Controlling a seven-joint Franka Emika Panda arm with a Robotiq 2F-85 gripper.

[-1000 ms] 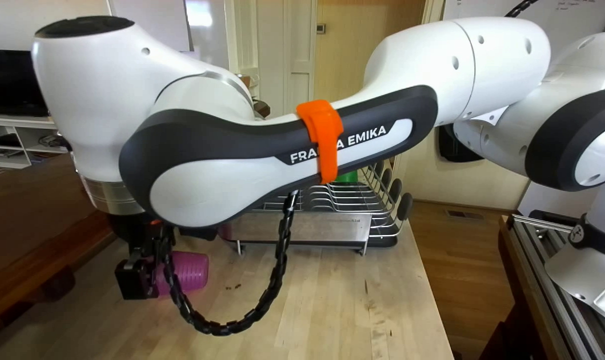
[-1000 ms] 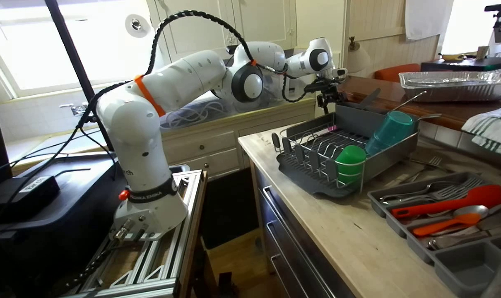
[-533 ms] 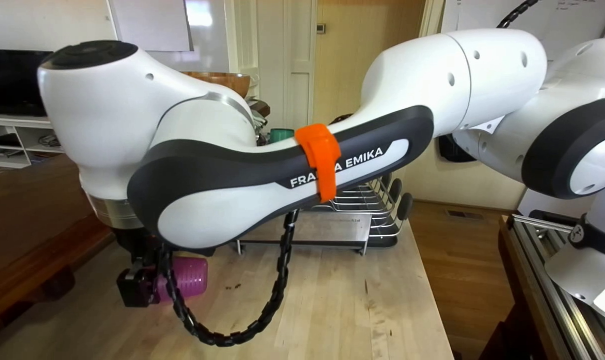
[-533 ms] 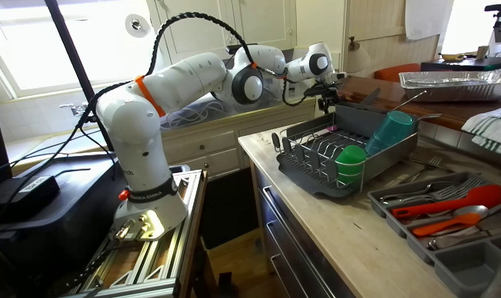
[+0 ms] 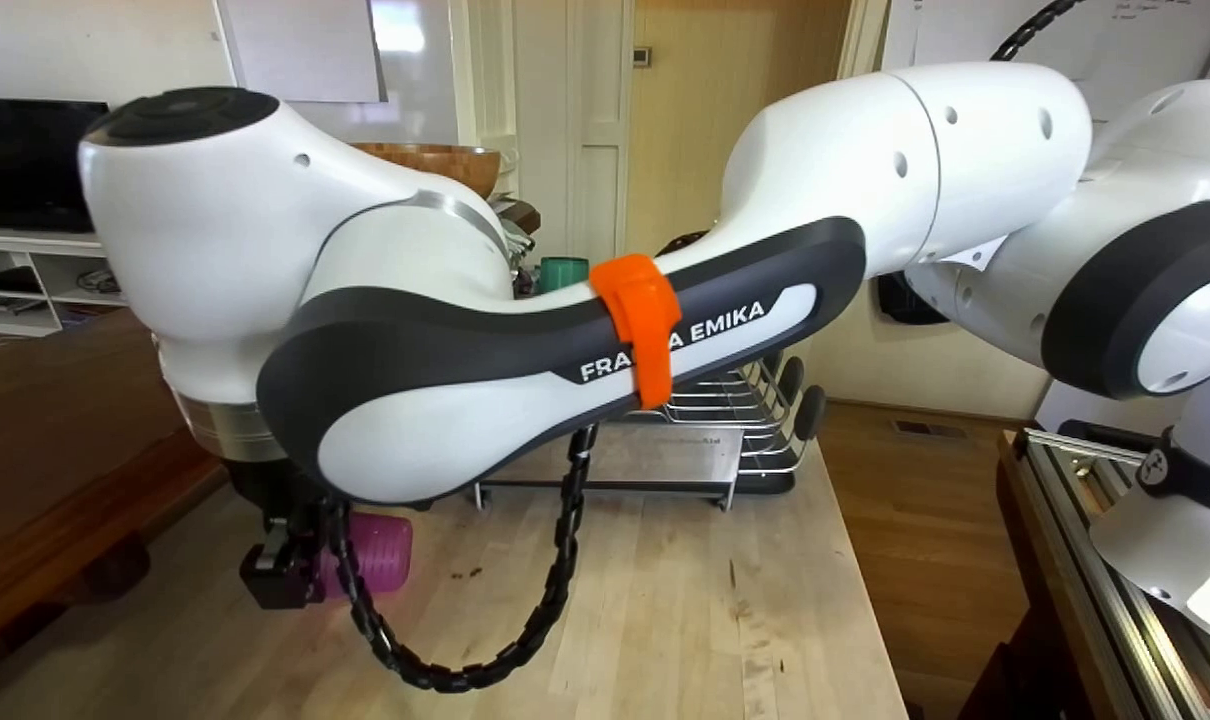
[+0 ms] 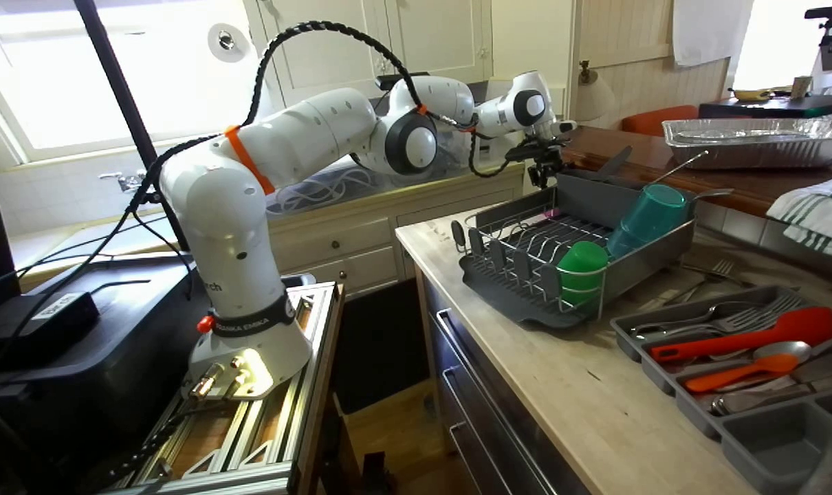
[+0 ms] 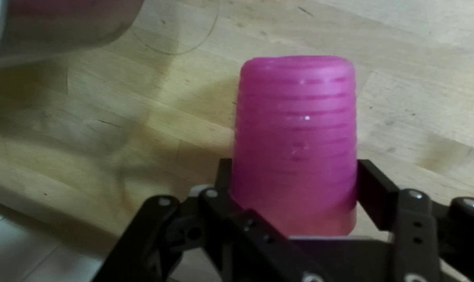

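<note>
A: Where does the light come in?

B: Through the window on the left in an exterior view, burnt out to white, while the near left corner falls almost to black.

A: Any other glow?

B: The robot's base shines yellowish there, and a hard patch of glare sits on the far wall in an exterior view.

A: And the wrist view?

B: Soft and slightly blurred, with diffuse shadows across the wooden counter, deepest at the left, and one pinpoint highlight on the pink cup
</note>
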